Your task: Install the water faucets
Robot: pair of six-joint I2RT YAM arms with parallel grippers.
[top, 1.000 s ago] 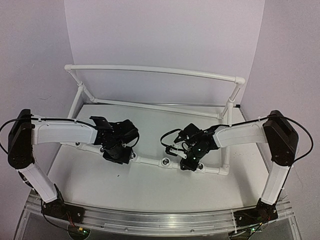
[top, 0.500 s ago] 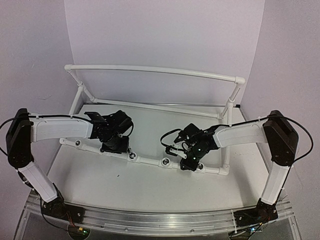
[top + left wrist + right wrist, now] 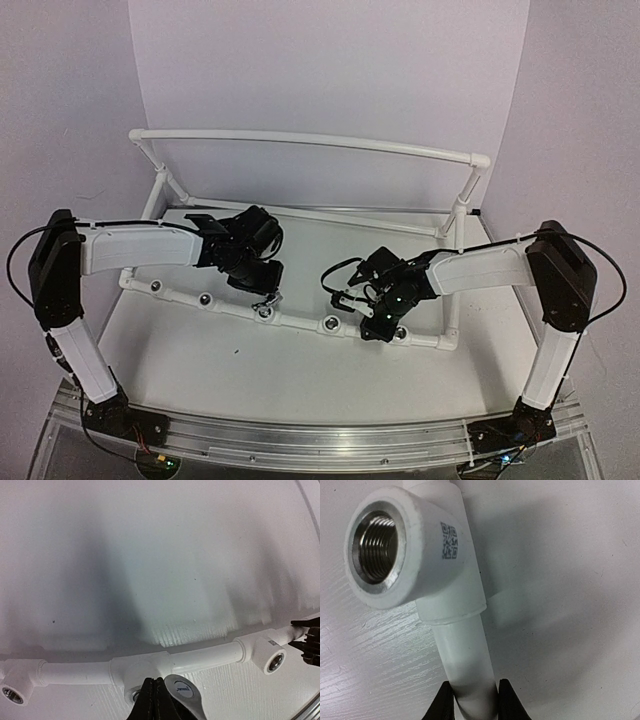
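Left jaws: left gripper (image 3: 155,694) clenched, black fingers (image 3: 149,701) pressed flat together and pinching the water faucet (image 3: 183,694) (only its chrome lever with a small printed mark shows, coming out at the fingers' right side).
Right jaws: right gripper (image 3: 472,700) clamped on the white pipe (image 3: 462,650), one black finger touching each side.
Arm bases: bolted to the aluminium rail (image 3: 320,440) along the near edge, left arm at the left end and right arm at the right.
Table: white table (image 3: 300,385), with a small dark speck (image 3: 236,351) left of centre.
Faucet position: at the left gripper's tip, just above the near run of the pipe frame (image 3: 300,322) and over the middle socket (image 3: 265,313); whether it touches that socket I cannot tell.
Near run: five round silvery openings sit in a row along it (the middle one lies partly under the faucet).
Right grip spot: on the straight stretch between the fourth and fifth opening, counted from the left.
Beyond the right fingers: a white tee fitting (image 3: 415,550) joined to the held pipe, with a threaded metal insert (image 3: 377,545) and a small square code label (image 3: 448,546) on its side.
Beyond the left fingers: another tee (image 3: 140,667) directly ahead, with one more fitting well apart on each side.
Far side: the frame's back bar (image 3: 310,142) stands raised on slanted legs.
Backdrop: plain white panel (image 3: 330,70) behind the frame.
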